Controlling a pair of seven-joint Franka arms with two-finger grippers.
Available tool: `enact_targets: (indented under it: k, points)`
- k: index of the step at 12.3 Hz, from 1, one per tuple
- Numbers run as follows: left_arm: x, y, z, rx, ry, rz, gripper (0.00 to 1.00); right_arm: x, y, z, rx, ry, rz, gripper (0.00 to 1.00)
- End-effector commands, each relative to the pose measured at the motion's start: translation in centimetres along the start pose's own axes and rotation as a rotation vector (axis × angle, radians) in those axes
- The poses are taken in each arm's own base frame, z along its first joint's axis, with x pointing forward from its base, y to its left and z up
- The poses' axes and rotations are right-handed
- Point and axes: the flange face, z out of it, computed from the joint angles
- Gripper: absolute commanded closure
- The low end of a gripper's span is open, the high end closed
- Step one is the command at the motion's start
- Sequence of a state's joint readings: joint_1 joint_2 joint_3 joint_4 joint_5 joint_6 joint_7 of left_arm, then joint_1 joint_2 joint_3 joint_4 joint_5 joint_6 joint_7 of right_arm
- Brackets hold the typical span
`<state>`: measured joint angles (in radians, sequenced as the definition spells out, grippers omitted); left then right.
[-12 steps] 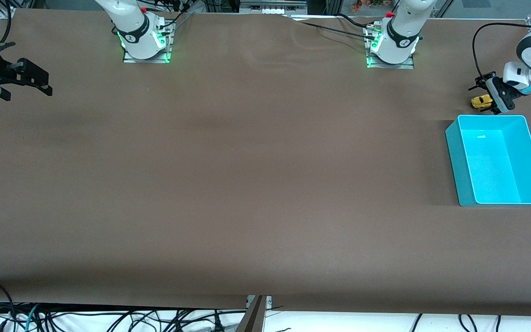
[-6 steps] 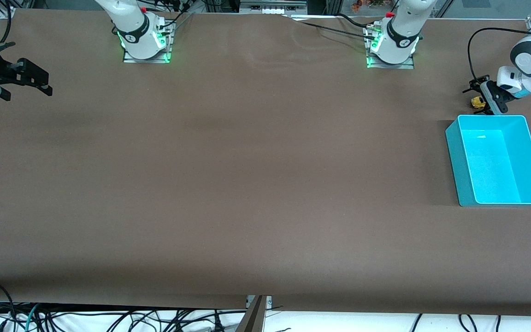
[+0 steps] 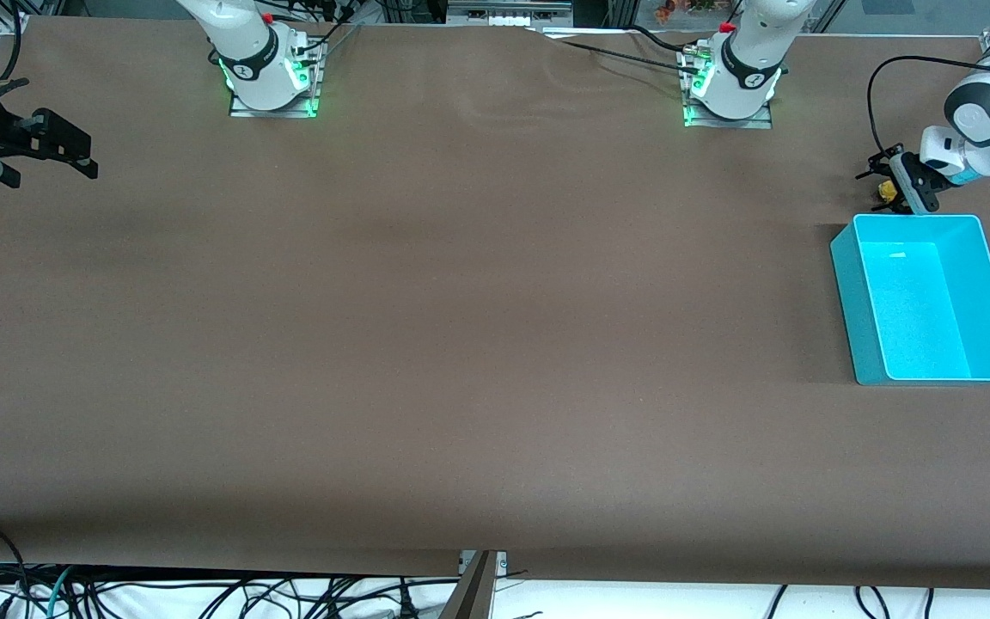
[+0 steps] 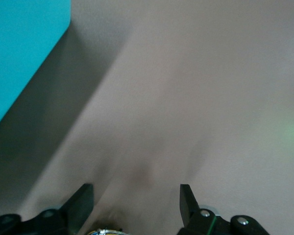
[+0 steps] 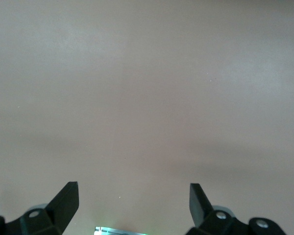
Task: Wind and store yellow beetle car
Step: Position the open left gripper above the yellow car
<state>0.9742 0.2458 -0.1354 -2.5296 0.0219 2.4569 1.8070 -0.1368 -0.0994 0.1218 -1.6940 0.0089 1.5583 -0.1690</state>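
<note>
The yellow beetle car [image 3: 887, 192] sits on the table at the left arm's end, just farther from the front camera than the cyan bin [image 3: 847, 292]. My left gripper [image 3: 889, 184] is low over the car and hides most of it. In the left wrist view its fingers [image 4: 83, 200] stand apart, open, with the car's roof [image 4: 105, 232] between them and gaps on both sides. My right gripper [image 3: 82, 162] waits open over the right arm's end of the table, and the right wrist view shows its fingers [image 5: 68, 196] holding nothing.
The cyan bin's outer wall [image 4: 24, 49] shows beside the left gripper. A black cable [image 3: 877, 94] loops above the table near the left wrist. The two arm bases [image 3: 271, 82] stand along the table's edge farthest from the front camera.
My left gripper has shifted toward the table's middle and dropped over the yellow beetle car, which now shows only as a sliver. The right arm has not moved.
</note>
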Motion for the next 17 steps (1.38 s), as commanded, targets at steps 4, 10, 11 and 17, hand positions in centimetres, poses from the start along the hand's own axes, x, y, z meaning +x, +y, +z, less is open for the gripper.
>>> enact_targets:
  k: [4,10,11,17]
  points:
    - [-0.3,-0.3,-0.4,0.026,0.018,0.056,0.85,0.1,-0.6,-0.6,0.017,-0.002,-0.014,0.00]
    - [0.6,-0.1,-8.0,0.012,-0.006,0.092,0.84,0.0,-0.6,-0.6,0.016,-0.001,-0.013,0.00]
    - [0.8,-0.5,-10.0,-0.006,-0.006,0.097,0.84,0.0,-0.6,-0.6,0.016,-0.001,-0.014,0.00]
    - [4.9,-3.2,-18.7,-0.057,-0.028,0.178,0.44,0.0,-0.5,-0.6,0.016,0.001,-0.013,0.00]
